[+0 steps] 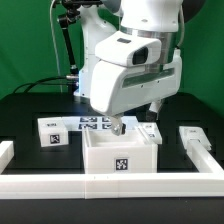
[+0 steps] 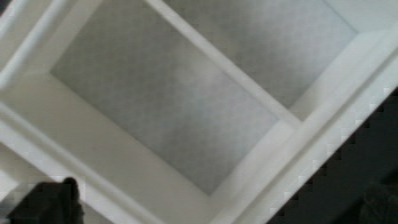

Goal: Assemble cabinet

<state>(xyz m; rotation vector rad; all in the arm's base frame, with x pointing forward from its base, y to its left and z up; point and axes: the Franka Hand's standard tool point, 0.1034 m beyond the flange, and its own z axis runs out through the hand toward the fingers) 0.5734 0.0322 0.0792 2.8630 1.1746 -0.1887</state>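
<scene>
The cabinet [image 1: 121,155] is a white open-topped box with a black-and-white tag on its front, standing at the middle of the black table. My gripper [image 1: 117,128] hangs just over the cabinet's rear wall, fingers pointing down. In the wrist view the cabinet's [image 2: 178,110] grey inner floor and white walls fill the picture. One black finger [image 2: 50,200] shows at the frame's corner, far from the middle. The other finger is lost against the dark table. The gripper [image 2: 199,205] looks open and holds nothing.
A white tagged block [image 1: 52,133] lies to the exterior view's left of the cabinet. Further white parts lie at the right [image 1: 197,140] and behind the cabinet [image 1: 152,130]. The marker board [image 1: 92,123] lies at the back. White rails [image 1: 100,185] border the table's front and left.
</scene>
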